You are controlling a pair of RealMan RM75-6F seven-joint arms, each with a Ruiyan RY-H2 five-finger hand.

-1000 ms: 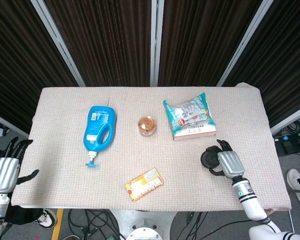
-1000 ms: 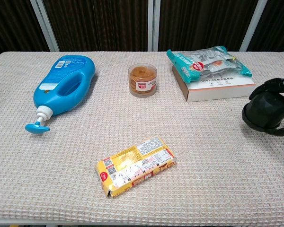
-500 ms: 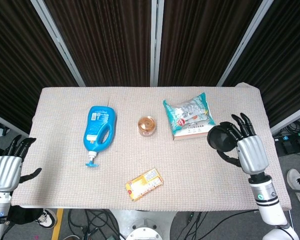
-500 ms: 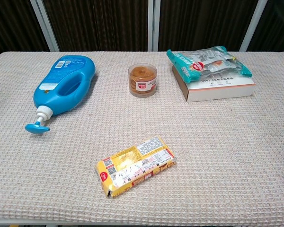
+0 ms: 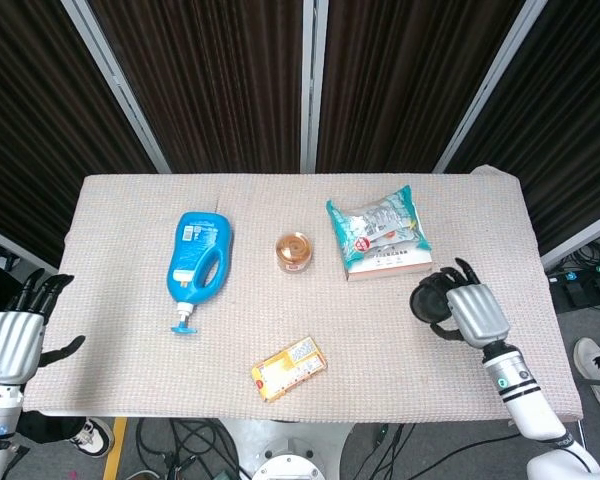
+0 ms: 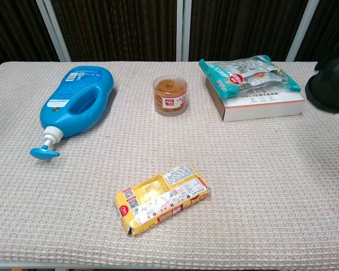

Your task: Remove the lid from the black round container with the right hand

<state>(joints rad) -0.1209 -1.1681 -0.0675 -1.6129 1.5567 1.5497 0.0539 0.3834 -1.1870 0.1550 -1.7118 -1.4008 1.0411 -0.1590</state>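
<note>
The black round container (image 5: pixel 429 299) is gripped from its right side by my right hand (image 5: pixel 475 312), near the table's right edge and just in front of the snack box. In the chest view the black round container (image 6: pixel 329 90) shows at the right border, lifted off the cloth; the hand itself is cut off there. I cannot make out the lid from the body in either view. My left hand (image 5: pixel 8 342) hangs beyond the table's left edge with its fingers apart and nothing in them.
On the beige cloth table (image 5: pixel 120 330) lie a blue pump bottle (image 5: pixel 198 259), a small clear jar (image 5: pixel 294 250), a snack bag on a white box (image 5: pixel 382 234) and a yellow packet (image 5: pixel 288 368). The box stands close to the left of the container.
One second ago the container sat low at the front right. My right hand lifted it out of the chest view, then lowered it partway and drew it slightly nearer. The left hand stayed still.
</note>
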